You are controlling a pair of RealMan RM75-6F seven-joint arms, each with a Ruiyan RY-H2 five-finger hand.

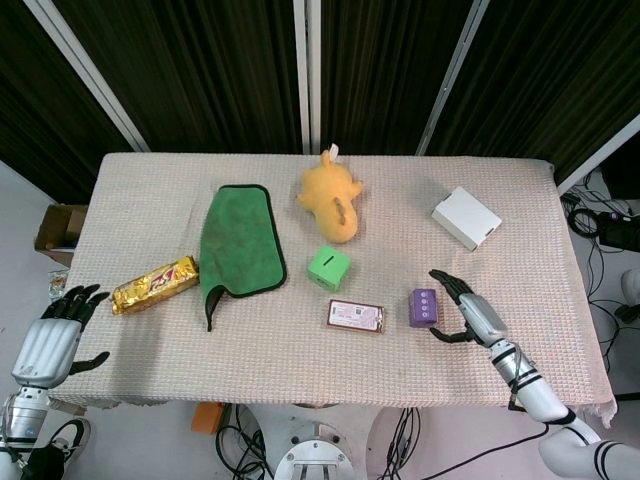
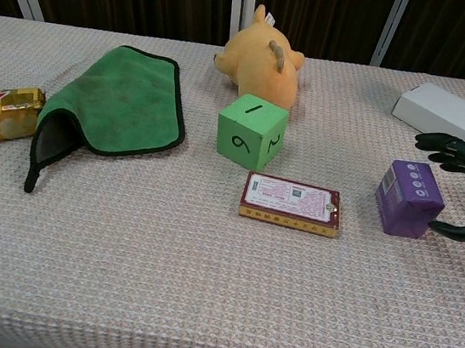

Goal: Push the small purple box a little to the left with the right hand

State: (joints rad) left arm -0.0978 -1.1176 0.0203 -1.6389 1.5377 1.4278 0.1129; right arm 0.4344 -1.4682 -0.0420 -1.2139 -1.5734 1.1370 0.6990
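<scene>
We judge the box just released: our right hand (image 1: 472,315) sits just beside the small purple cardboard box (image 2: 409,197), fingers (image 2: 450,151) spread and holding nothing. The box stands on the woven tabletop (image 1: 300,370), right of a flat red packet (image 2: 291,203) with unreadable print. The green foam cube (image 2: 252,131) shows "1", "2", "9".

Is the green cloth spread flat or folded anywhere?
Mostly spread flat; the green cloth's near-left corner is turned over, its dark underside showing in the chest view.

Dark curtains (image 1: 230,60) behind cloth-covered table (image 1: 520,200)
</scene>
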